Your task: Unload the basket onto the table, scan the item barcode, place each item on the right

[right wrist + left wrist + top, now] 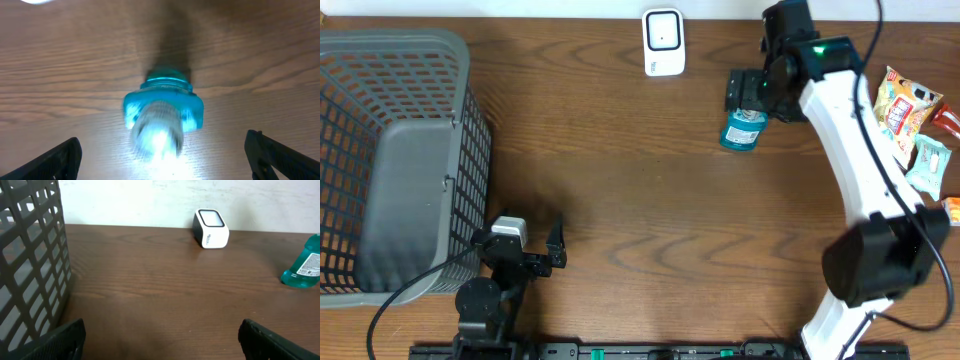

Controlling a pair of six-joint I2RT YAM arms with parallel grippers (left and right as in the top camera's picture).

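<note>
The blue bottle [743, 130] stands on the bench [640, 200] at the far right, a little right of and nearer than the white scanner [663, 42]. The right claw [745, 105] hangs over it, spread wide, with its fingers [280, 155] clear of the bottle on both sides. The left claw [533, 240] is spread wide too and holds nothing, well above the near left of the bench beside the grey basket [390, 150]. Snack packets [910, 110] lie at the right edge.
</note>
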